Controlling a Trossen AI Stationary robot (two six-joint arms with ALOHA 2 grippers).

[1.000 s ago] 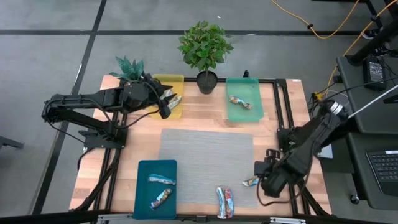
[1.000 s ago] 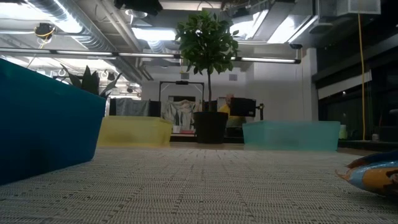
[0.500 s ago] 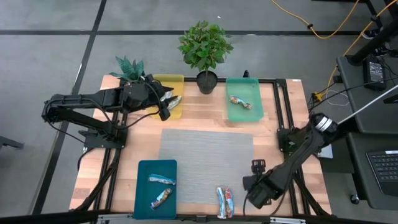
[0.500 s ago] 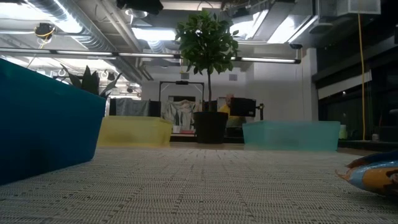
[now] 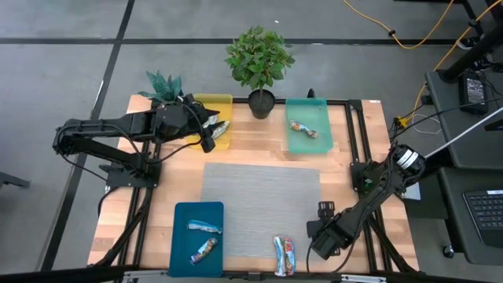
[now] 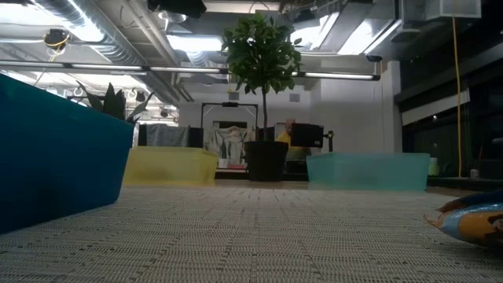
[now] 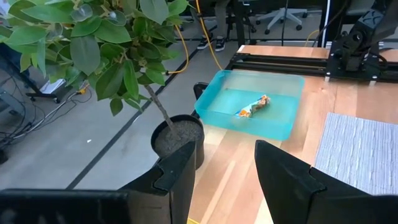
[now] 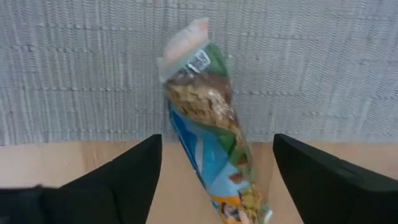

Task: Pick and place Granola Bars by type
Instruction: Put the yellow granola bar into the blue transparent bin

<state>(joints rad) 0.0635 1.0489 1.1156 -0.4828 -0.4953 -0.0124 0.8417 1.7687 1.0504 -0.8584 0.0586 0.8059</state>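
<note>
Granola bar point(image 8: 208, 143) lies half on the grey mat point(image 5: 261, 203), half on the bench point(image 5: 350, 137), between the spread fingers of the right gripper point(image 5: 318, 236). Left gripper point(image 5: 211, 126) hovers over the yellow tray point(image 5: 214, 102); fingers apart, empty.

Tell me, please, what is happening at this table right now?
Two robot arms are sorting granola bars into coloured trays. The right gripper hangs open over a bar lying at the grey mat's near-right edge, not yet gripping it. The left gripper is at the yellow tray, where a bar lies. The green tray holds one bar, the teal tray two.
</note>
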